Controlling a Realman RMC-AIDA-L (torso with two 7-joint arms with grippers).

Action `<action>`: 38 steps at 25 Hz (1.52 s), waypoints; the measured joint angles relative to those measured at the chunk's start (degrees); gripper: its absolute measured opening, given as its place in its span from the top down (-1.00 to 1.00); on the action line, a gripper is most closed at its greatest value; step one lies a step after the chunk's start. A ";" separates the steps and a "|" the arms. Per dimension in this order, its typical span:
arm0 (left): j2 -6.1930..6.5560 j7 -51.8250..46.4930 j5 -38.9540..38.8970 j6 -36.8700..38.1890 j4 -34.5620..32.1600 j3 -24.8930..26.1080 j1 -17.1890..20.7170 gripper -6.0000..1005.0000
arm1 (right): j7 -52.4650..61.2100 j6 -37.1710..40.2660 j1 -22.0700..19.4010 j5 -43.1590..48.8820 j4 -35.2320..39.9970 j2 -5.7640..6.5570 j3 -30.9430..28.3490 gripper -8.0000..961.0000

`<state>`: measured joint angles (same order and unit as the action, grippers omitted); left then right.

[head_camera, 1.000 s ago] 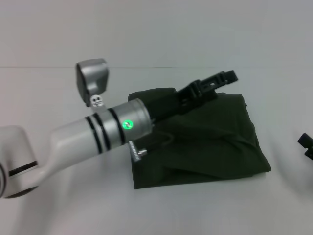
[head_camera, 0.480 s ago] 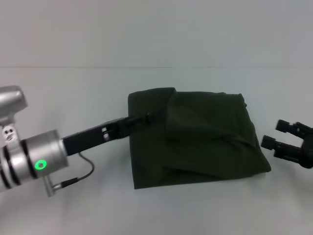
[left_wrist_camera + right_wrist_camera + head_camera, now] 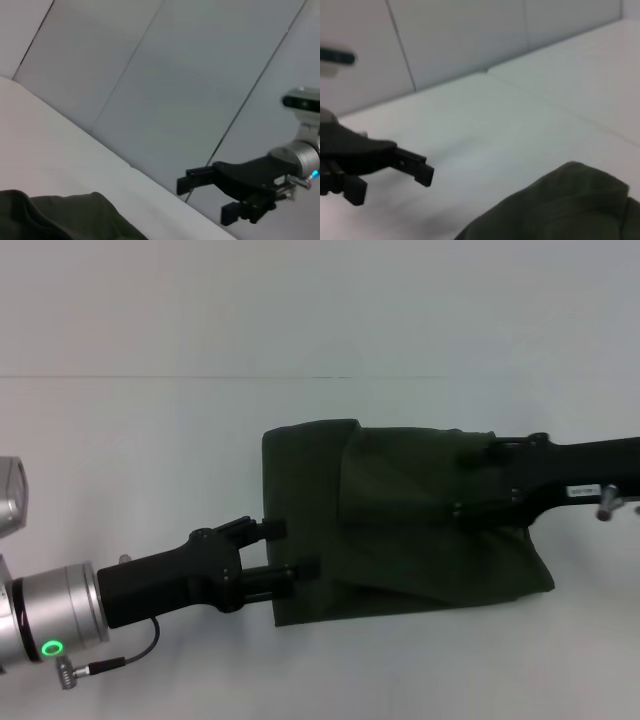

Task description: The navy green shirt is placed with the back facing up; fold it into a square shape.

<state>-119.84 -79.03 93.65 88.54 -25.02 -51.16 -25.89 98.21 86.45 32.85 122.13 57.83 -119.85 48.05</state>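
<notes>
Two spread-fingered claws reach level over the navy green shirt [image 3: 400, 520]: left claw [image 3: 290, 550], right claw [image 3: 465, 480].

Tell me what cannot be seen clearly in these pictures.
- Navy green shirt: its underside is hidden by its own folds in the head view; both wrist views cut it off at the edge.
- Right end effector: its dark fingers merge with the fabric, so contact is unclear.
- Left end effector: contact with the shirt edge is unclear.

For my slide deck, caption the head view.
Both open grippers, left and right, reach over the folded navy green shirt.
</notes>
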 joint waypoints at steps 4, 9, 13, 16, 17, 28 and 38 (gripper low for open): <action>-0.29 1.77 0.24 -0.23 0.08 -0.01 0.31 -0.87 | 1.74 -5.02 2.43 2.52 0.91 -0.13 8.75 -0.88; -0.49 2.13 0.34 -0.52 0.16 -0.03 0.38 -0.86 | 2.80 -10.54 4.00 6.25 1.62 -0.31 16.81 -0.87; -0.77 2.70 0.39 -0.57 0.17 -0.04 0.73 -0.86 | 4.10 -16.24 4.05 6.45 1.50 -0.41 23.36 -0.86; -0.82 3.22 0.81 -0.67 0.05 -0.04 0.83 -0.86 | 8.00 -19.71 4.30 7.45 1.53 -0.41 26.85 -0.86; -0.76 3.40 1.04 -0.82 0.04 -0.04 0.85 -0.86 | 9.15 -19.97 4.60 7.89 1.57 -0.42 27.21 -0.86; -0.57 3.57 1.51 -1.40 -0.19 -0.28 1.02 -0.86 | 19.83 -24.97 7.75 14.01 0.30 -0.56 33.75 -0.83; -0.79 4.17 2.50 -2.77 -0.05 -0.12 1.02 -0.86 | 20.26 -26.55 7.82 13.88 0.14 -0.56 35.52 -0.21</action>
<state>-120.63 -74.86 96.16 85.78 -25.07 -51.28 -24.87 118.46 59.90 40.66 136.02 57.97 -120.41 83.57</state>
